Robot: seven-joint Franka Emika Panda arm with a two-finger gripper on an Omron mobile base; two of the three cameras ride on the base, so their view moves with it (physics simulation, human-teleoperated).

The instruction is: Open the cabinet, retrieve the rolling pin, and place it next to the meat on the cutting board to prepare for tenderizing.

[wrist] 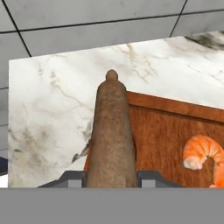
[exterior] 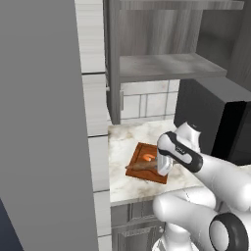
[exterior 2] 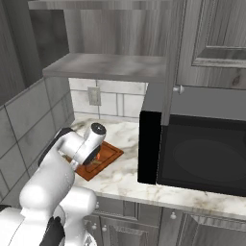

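Note:
The cabinet point(exterior: 162, 34) stands open, and its grey shelf point(exterior: 166, 66) is bare. Below it, on the marble counter, lies the reddish-brown cutting board point(exterior: 142, 153) point(exterior 2: 106, 156) point(wrist: 170, 131). The curved orange-pink meat point(exterior: 148, 157) point(wrist: 201, 153) rests on the board. My gripper point(exterior: 159, 166) point(wrist: 111, 179) is shut on the brown rolling pin point(exterior: 138, 167) point(wrist: 111, 131), low over the board's near-left edge and just left of the meat. One tapered handle sticks out over the counter. I cannot tell whether the pin touches the board.
A black microwave point(exterior 2: 202, 153) point(exterior: 211, 117) stands on the counter point(exterior: 122, 139) right of the board. A tiled wall with an outlet point(exterior 2: 94, 96) runs behind. A tall grey panel point(exterior: 39, 122) is at the left. Drawer-fronted base cabinets point(exterior 2: 139, 226) sit below the counter.

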